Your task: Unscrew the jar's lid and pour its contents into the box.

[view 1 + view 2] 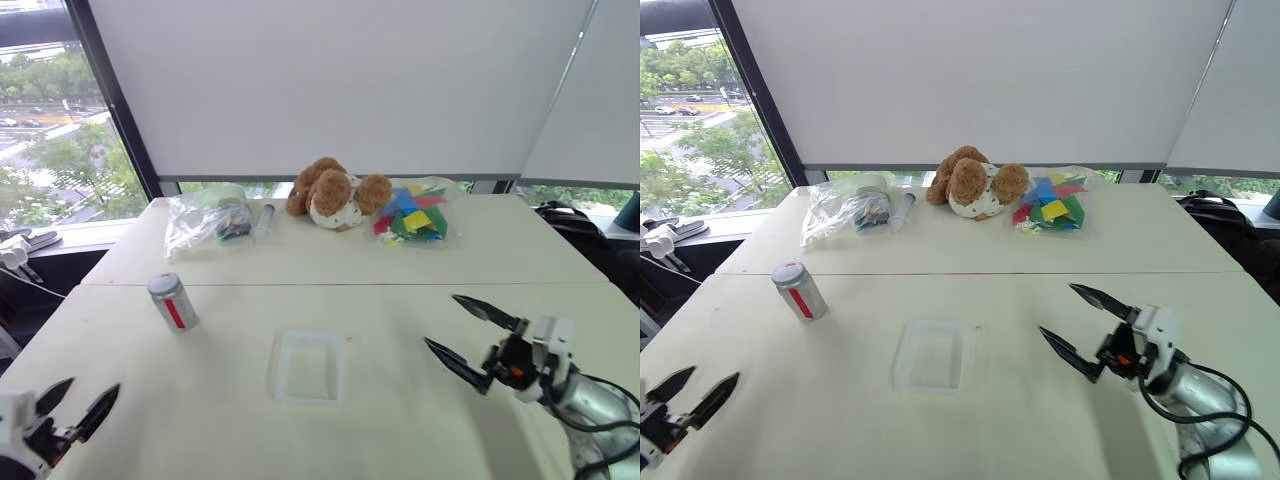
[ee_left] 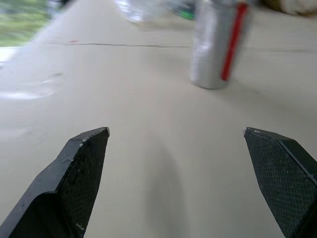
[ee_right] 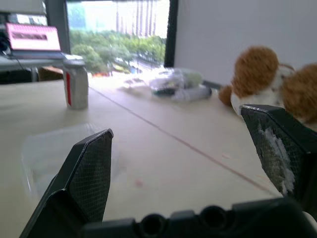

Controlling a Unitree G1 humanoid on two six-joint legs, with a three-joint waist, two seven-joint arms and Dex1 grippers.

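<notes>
Jar point(image 1: 173, 302), silvery with a red stripe, upright on the pale counter point(image 1: 400, 260), lid point(image 1: 163, 285) on top and screwed in place; ahead of the left claw point(image 1: 77, 409) and a little to its right, well apart from it. Left claw low at the near left edge of the counter, fingers point(image 2: 81, 168) spread wide, gripping nothing. Beyond the jar, at the far side of the counter: a clear plastic bag point(image 1: 205, 218) with dark items inside, then a slim grey tube point(image 1: 264, 219) just beside it. Box point(image 1: 309, 366), shallow and translucent, flat on the counter between the two claws, nearer the right one, touching neither; contents of it too faint to tell. Far behind the box, a brown and white plush dog point(image 1: 335, 193) lying on its side, with a bag of coloured pieces point(image 1: 413, 212) against its right. Right claw point(image 1: 471, 339) raised above the counter, just right of the box, pointing toward it, fingers point(image 3: 89, 173) spread wide and bare.
</notes>
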